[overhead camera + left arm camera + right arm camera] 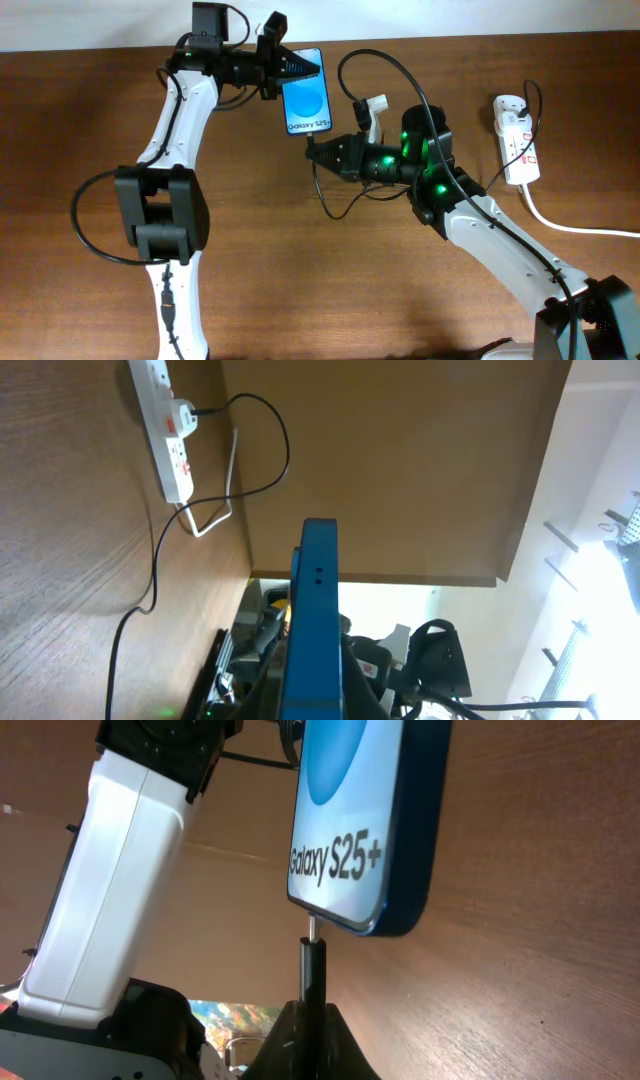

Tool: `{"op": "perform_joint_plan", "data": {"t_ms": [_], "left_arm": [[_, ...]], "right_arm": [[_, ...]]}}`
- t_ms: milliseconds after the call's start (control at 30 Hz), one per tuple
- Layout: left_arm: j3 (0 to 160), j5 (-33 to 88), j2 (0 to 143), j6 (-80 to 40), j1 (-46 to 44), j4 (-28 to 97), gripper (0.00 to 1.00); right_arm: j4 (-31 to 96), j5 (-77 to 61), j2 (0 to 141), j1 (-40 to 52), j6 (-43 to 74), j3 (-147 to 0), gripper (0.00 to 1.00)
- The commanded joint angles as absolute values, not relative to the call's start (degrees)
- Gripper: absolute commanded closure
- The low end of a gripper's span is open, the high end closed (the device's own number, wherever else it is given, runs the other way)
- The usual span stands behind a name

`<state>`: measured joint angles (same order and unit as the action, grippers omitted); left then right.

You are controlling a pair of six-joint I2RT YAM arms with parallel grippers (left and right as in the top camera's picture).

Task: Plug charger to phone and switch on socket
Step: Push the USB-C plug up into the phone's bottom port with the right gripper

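The phone (pixel 306 100), its blue screen reading "Galaxy S25+", is held off the table at the back by my left gripper (pixel 283 68), which is shut on its upper end. In the left wrist view the phone shows edge-on (pixel 315 600) between the fingers (pixel 318 695). My right gripper (pixel 318 152) is shut on the charger's black plug (pixel 313 965), just below the phone's bottom edge (pixel 350 915). The metal tip points at that edge and sits right at it. The thin black cable (pixel 400 75) loops back to the socket (pixel 517 140) at the far right.
The socket's thick white cord (pixel 575 227) runs off the right edge. The socket (pixel 170 430) and black cable (pixel 275 450) also show in the left wrist view. Slack black cable (pixel 335 205) hangs below my right gripper. Bare brown table lies in front.
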<state>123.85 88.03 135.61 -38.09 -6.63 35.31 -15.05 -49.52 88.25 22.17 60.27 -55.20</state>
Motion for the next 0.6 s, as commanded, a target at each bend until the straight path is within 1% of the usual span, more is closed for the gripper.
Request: {"op": "perform_joint_plan", "data": {"t_ms": [0, 133, 333, 567], "left_arm": [[124.22, 90.17, 135.00, -37.30, -7.57, 35.22, 1.00], [124.22, 90.17, 135.00, -37.71, -7.33, 35.22, 1.00], [124.22, 90.17, 135.00, -40.97, -6.17, 35.14, 1.00], [124.22, 90.17, 135.00, -41.15, -6.76, 34.57, 1.00]], "right_arm": [[-15.49, -48.80, 88.51, 22.44, 60.34, -55.37, 0.96], [-15.44, -49.28, 88.51, 22.44, 60.64, -55.37, 0.96], [-15.68, -50.78, 88.51, 20.91, 65.28, -55.37, 0.96], [-17.02, -50.33, 88.51, 20.82, 65.47, -55.37, 0.96]]}}
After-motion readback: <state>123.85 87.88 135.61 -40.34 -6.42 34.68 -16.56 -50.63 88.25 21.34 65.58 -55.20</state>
